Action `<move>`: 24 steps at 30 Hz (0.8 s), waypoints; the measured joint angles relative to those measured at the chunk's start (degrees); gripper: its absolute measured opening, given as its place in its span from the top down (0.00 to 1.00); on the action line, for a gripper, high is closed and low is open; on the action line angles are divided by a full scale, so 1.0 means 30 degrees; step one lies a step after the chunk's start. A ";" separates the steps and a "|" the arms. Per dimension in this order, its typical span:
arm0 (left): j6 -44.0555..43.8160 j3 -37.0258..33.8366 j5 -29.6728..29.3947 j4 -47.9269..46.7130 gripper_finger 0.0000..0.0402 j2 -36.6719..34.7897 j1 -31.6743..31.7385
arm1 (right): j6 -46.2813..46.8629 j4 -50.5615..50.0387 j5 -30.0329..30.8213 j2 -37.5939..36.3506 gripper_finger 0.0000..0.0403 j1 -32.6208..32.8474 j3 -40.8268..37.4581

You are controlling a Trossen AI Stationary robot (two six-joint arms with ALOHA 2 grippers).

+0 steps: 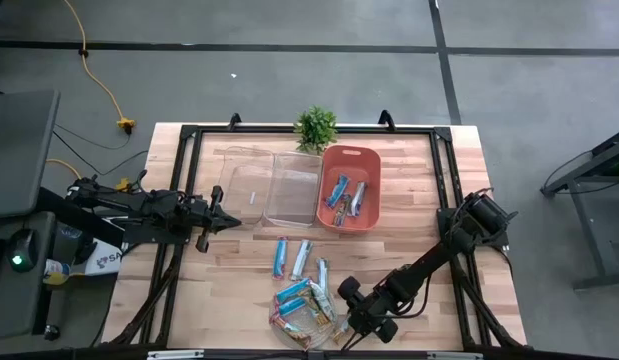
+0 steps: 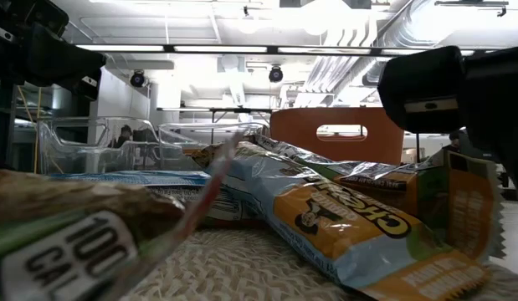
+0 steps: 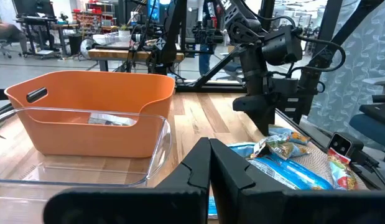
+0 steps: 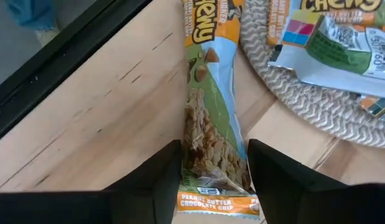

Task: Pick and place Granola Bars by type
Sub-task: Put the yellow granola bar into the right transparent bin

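One granola bar, lettered "Chewy" and "Peanut Butter Chocolate Chip", lies on the counter just beside the woven mat, between my right tool's spread fingers; my left tool is closed.

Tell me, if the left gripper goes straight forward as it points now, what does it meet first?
Probably the right arm: the left gripper, fingers shut, points toward it, though depth is uncertain.

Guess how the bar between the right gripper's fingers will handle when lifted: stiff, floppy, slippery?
The bar looks thin and flat, so probably light with some flex. Its glossy wrapper may slip between the right gripper's fingers. One end overlaps the woven mat, so it may drag slightly.
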 joint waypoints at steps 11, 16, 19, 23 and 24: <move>-0.0001 0.0000 -0.0003 -0.0002 1.00 -0.0001 0.0007 | 0.2358 -0.0486 0.0000 0.0015 0.70 -0.0074 0.0022; -0.0001 -0.0003 0.0004 -0.0003 1.00 -0.0003 -0.0001 | 0.2490 -0.0557 -0.0007 0.0015 0.75 -0.0074 0.0029; -0.0001 -0.0007 -0.0002 0.0004 1.00 -0.0007 0.0000 | 0.2831 -0.0635 -0.0007 0.0015 0.77 -0.0067 0.0029; -0.0001 0.0000 0.0000 0.0001 1.00 -0.0004 0.0006 | 0.3135 -0.0840 -0.0277 -0.0124 0.79 -0.0074 0.0014; 0.0006 -0.0006 -0.0004 0.0004 1.00 0.0000 0.0007 | 0.3270 -0.0977 -0.0369 -0.0242 0.79 -0.0072 -0.0009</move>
